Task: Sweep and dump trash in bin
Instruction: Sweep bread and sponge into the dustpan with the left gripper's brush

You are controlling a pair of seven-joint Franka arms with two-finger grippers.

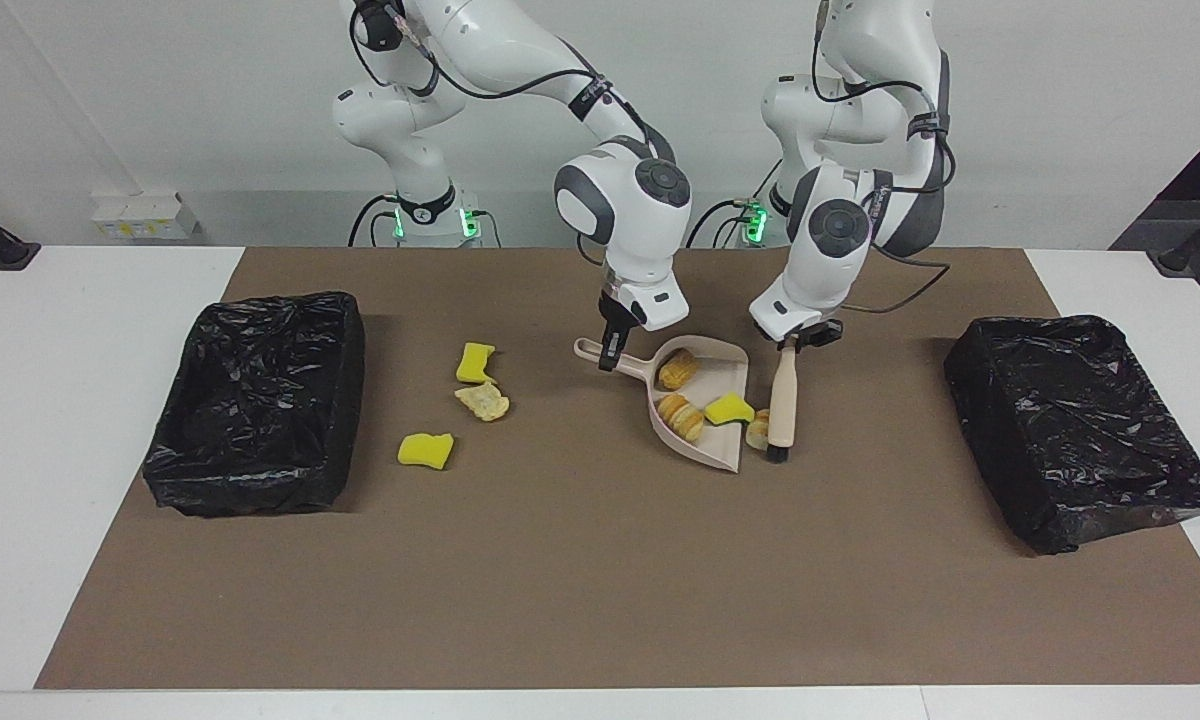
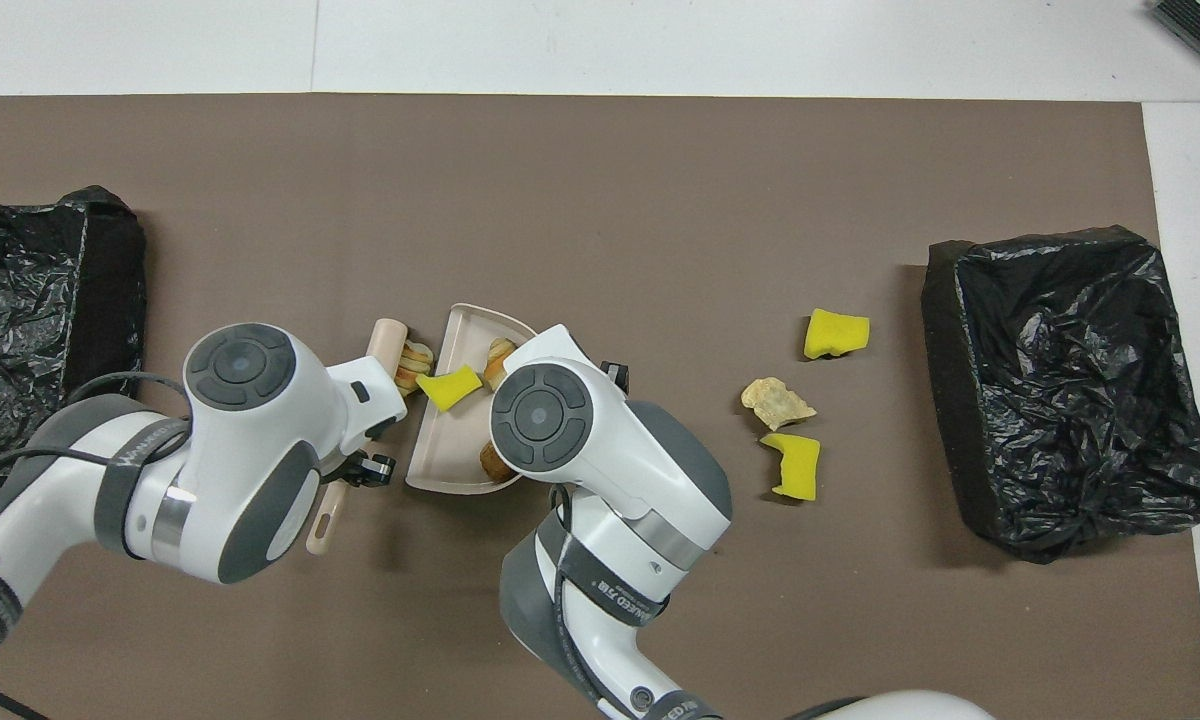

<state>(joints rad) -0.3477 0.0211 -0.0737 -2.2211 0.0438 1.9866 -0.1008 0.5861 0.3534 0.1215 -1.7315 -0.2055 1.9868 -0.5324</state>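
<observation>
My right gripper [image 1: 608, 358] is shut on the handle of the beige dustpan [image 1: 716, 444], which rests on the mat. Two pastry pieces [image 1: 675, 369] and a yellow sponge chunk [image 1: 728, 408] lie in the pan [image 2: 450, 450]. My left gripper [image 1: 795, 343] is shut on the handle of the beige brush [image 1: 781, 400]. The brush presses another pastry piece [image 1: 757, 430] against the pan's open lip. More trash lies toward the right arm's end: two yellow sponge chunks [image 1: 475, 362] [image 1: 426, 450] and a bread scrap [image 1: 482, 402]. In the overhead view the right arm hides its own gripper.
A black-lined bin [image 1: 250, 470] stands at the right arm's end of the brown mat, and a second black-lined bin [image 1: 1080, 500] at the left arm's end. The loose scraps lie between the dustpan and the first bin.
</observation>
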